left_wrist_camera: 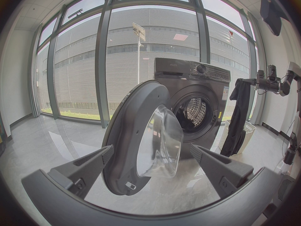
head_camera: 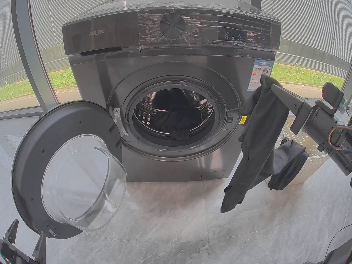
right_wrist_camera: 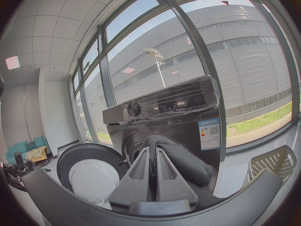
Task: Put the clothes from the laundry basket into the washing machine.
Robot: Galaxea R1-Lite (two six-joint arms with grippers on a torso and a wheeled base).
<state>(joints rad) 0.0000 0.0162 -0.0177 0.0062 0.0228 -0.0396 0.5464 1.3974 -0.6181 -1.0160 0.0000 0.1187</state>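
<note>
A grey front-loading washing machine [head_camera: 172, 92] stands ahead with its round door [head_camera: 69, 169] swung open to the left. Dark clothes [head_camera: 178, 121] lie in the drum. My right gripper [head_camera: 273, 87] is shut on a dark grey garment [head_camera: 262, 143], which hangs in the air right of the drum opening, its lower part hanging free in front of the white laundry basket [head_camera: 311, 158]. In the right wrist view the garment [right_wrist_camera: 178, 160] is pinched between the fingers [right_wrist_camera: 169, 176]. My left gripper [left_wrist_camera: 150, 156] stands open low at the left, facing the door [left_wrist_camera: 138, 135].
Grey tiled floor [head_camera: 176, 220] spreads in front of the machine. Glass window walls rise behind it. The open door takes up the space to the machine's left; the basket stands against its right side.
</note>
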